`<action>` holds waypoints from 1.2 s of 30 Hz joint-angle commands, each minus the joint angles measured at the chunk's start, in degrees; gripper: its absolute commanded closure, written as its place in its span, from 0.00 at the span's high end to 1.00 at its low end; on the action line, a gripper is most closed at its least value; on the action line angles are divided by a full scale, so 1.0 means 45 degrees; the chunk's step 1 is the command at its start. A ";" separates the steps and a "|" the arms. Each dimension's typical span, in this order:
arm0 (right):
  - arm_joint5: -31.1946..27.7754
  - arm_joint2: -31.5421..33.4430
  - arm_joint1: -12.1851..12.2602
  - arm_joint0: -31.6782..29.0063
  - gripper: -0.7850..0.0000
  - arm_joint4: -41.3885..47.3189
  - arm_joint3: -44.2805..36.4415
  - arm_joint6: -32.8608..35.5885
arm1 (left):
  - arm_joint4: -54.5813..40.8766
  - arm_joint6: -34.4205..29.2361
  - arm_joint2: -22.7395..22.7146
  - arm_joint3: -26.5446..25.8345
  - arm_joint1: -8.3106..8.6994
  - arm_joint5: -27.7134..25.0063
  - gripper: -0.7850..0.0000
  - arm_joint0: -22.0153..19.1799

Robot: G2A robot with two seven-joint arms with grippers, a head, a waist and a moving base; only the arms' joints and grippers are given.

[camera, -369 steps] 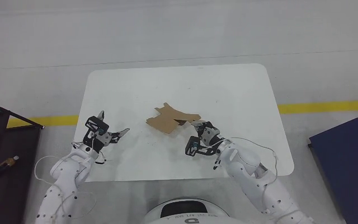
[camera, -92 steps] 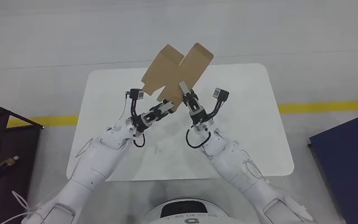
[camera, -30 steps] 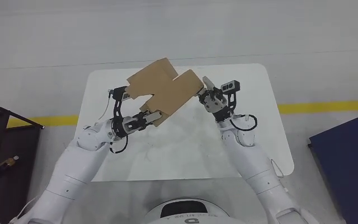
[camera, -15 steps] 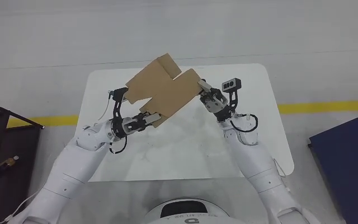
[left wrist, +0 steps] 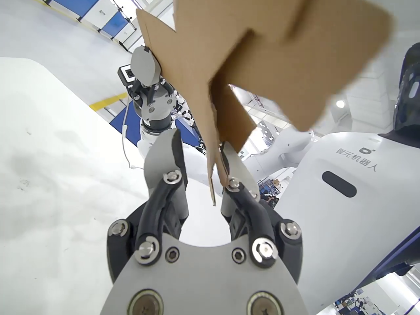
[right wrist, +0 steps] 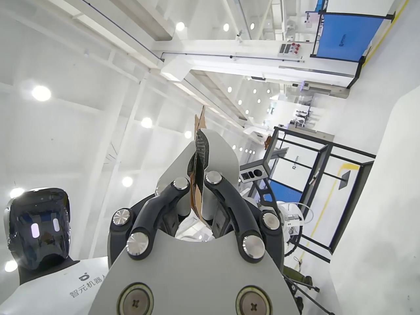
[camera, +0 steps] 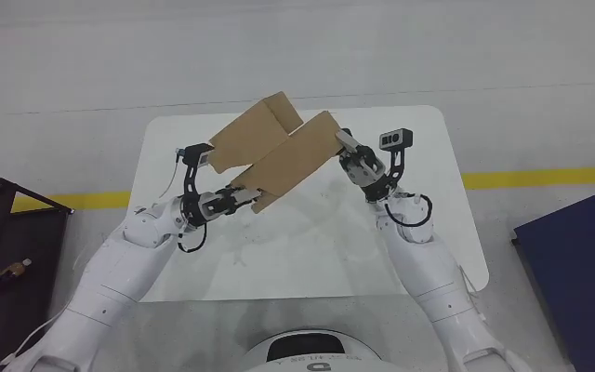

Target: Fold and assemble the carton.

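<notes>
Here, the left gripper has its fingers apart around a lower flap of the carton, which touches one finger. The brown carton hangs tilted above the white table, partly opened. Farther out, the right gripper clamps its edge.

the carton is matt brown corrugated cardboard, rough at its cut edges. the desk is smooth white, faintly scuffed. the left gripper and right gripper show brushed metal plates, matt black plastic links and shiny screws.
</notes>
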 commanded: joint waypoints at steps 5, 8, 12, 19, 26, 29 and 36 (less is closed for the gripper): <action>0.0027 0.0042 0.0029 -0.0055 0.00 0.0029 -0.0150 0.0203 | -0.0031 0.0195 -0.0090 0.0416 0.0102 -0.0194 1.00 -0.0115; 0.0013 0.0052 0.0032 -0.0060 0.00 0.0015 -0.0142 0.0155 | 0.0152 0.0362 -0.0256 0.0723 0.0162 -0.0361 1.00 -0.0129; -0.0150 0.0086 0.0042 -0.0015 0.00 -0.0715 -0.0037 -0.0290 | 0.0174 0.0613 -0.0608 0.1071 0.0251 -0.0611 1.00 -0.0111; -0.0200 -0.0162 0.0000 0.0076 0.00 -0.1907 -0.0060 -0.1285 | 0.0496 0.0706 -0.1037 0.1296 0.0345 -0.0704 1.00 -0.0070; -0.0256 -0.0164 -0.0034 0.0182 0.00 -0.1867 0.0090 -0.1852 | -0.0168 0.1074 -0.1613 0.1967 0.0377 -0.0800 1.00 0.0142; -0.0235 -0.0198 -0.0040 0.0219 0.00 -0.1933 0.0156 -0.1922 | -0.0890 0.0819 -0.1741 0.2042 0.0397 -0.0436 0.98 0.0240; -0.0240 -0.0415 -0.0075 0.0383 0.00 -0.1927 0.0239 -0.1865 | -0.3416 -0.0637 -0.1148 0.2180 0.0162 0.1513 0.60 0.0000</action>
